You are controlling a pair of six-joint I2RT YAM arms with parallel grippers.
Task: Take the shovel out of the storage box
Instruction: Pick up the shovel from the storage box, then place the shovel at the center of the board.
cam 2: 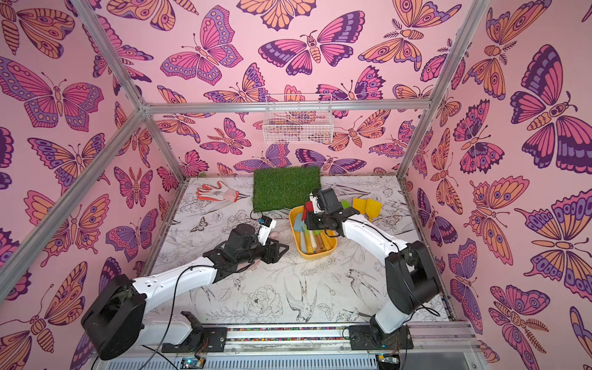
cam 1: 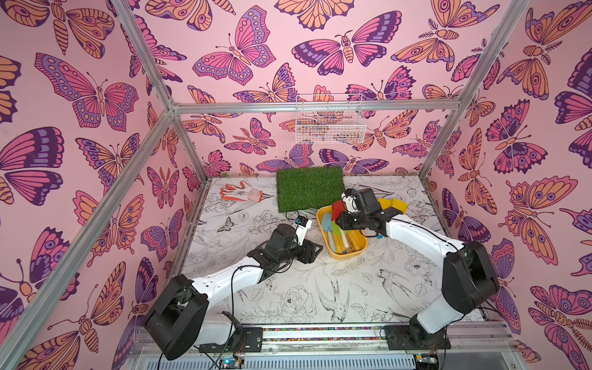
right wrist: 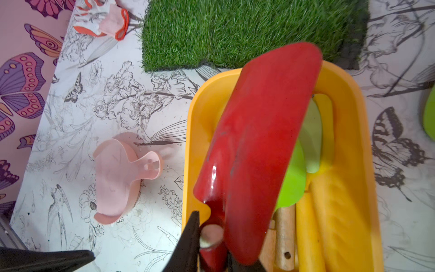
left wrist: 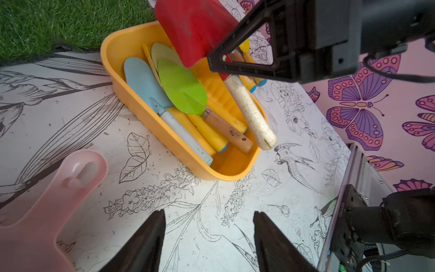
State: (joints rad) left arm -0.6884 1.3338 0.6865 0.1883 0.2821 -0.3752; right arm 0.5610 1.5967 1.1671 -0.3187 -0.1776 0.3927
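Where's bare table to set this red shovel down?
Bare: the wide stretch between the storage box and the arms' base rail. Crowded: pink dustpan and left gripper left of the box, grass mat behind it, yellow scoops to its right.

Top views: high over the near edge, tilted down at the whole counter [cam 1: 288, 288]; distant.
Left wrist: low, close, facing the storage box [left wrist: 120, 47] from the side.
Right wrist: directly above the storage box, very close.
Shared: storage box and grass mat [cam 1: 309, 189], all four views.

Storage box [cam 1: 343, 255] lies just before the grass mat [cam 1: 309, 189]; glove [cam 1: 240, 193] lies left of the mat.
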